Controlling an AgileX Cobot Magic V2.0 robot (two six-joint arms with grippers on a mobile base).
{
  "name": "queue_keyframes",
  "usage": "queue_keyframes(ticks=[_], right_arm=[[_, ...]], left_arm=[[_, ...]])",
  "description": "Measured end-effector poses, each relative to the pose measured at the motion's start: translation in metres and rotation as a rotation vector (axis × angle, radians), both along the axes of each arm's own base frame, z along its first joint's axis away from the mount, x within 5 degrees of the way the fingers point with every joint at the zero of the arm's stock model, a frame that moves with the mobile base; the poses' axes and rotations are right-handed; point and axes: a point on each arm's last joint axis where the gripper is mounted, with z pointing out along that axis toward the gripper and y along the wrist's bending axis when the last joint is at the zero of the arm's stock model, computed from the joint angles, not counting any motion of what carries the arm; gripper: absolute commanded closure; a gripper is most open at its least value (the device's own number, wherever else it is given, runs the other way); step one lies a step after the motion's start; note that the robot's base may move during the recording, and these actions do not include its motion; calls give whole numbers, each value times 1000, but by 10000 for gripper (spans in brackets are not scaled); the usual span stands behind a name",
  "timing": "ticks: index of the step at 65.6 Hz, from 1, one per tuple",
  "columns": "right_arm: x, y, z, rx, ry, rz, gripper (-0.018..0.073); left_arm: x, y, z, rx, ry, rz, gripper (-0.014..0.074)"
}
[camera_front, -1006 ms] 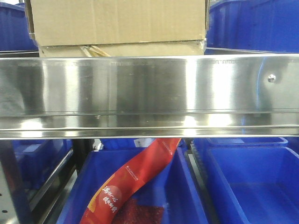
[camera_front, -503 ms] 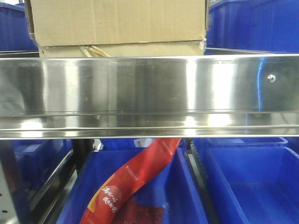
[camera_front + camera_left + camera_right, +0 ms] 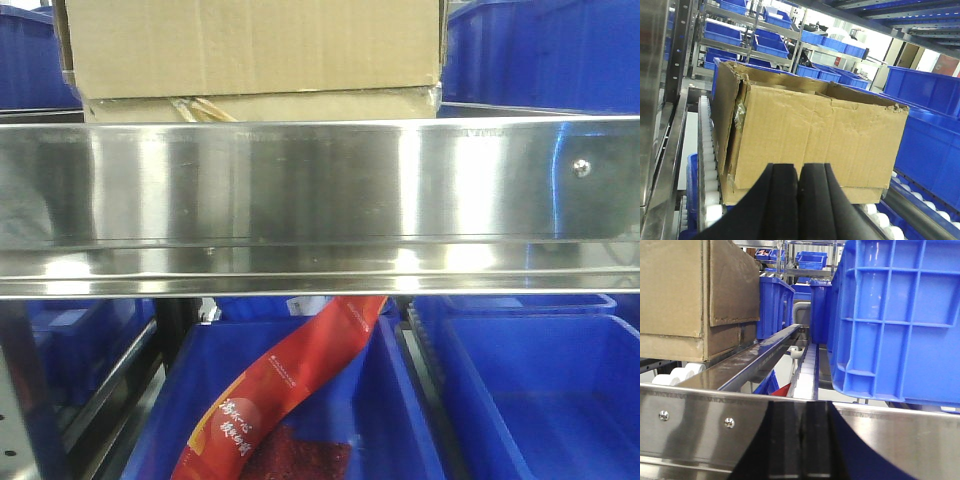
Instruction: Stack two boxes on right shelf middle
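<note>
On the right shelf middle (image 3: 320, 190), behind its broad steel lip, one open box (image 3: 250, 45) stands with its flaps folded down over its sides; no stack of 2 is to be seen, though the front view crops the top. Both the left gripper (image 3: 799, 200) and the right gripper (image 3: 801, 450) have their fingers pressed together, holding nothing. Against the frames 1.0 s and 0.5 s ago, nothing visible has shifted.

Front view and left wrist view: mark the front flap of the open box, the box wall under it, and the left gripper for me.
front flap (image 3: 250, 45), front view, its front face.
box wall (image 3: 300, 104), front view, the strip of it showing under the front flap.
left gripper (image 3: 799, 187), left wrist view, the seam between its fingertips.
</note>
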Motion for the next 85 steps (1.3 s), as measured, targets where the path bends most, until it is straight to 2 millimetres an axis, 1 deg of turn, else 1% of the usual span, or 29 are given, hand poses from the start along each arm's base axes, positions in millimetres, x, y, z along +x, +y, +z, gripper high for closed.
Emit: queue_keyframes(ticks=[49, 55, 62, 66, 70, 77, 85], right_arm=[[0, 0, 1, 0, -15, 0, 720], [0, 0, 1, 0, -15, 0, 720], [0, 0, 1, 0, -15, 0, 720], [0, 0, 1, 0, -15, 0, 720], [0, 0, 1, 0, -15, 0, 720], [0, 0, 1, 0, -15, 0, 720], [0, 0, 1, 0, -15, 0, 720]], left_arm=[[0, 0, 0, 10, -8, 2, 707], [-3, 2, -6, 52, -44, 14, 707], [-8, 8, -26, 138, -72, 61, 707], [-12, 11, -47, 211, -79, 97, 707], [-14, 15, -63, 254, -84, 135, 707], [-22, 21, -95, 283, -72, 199, 707], [-30, 25, -121, 287, -72, 257, 707]])
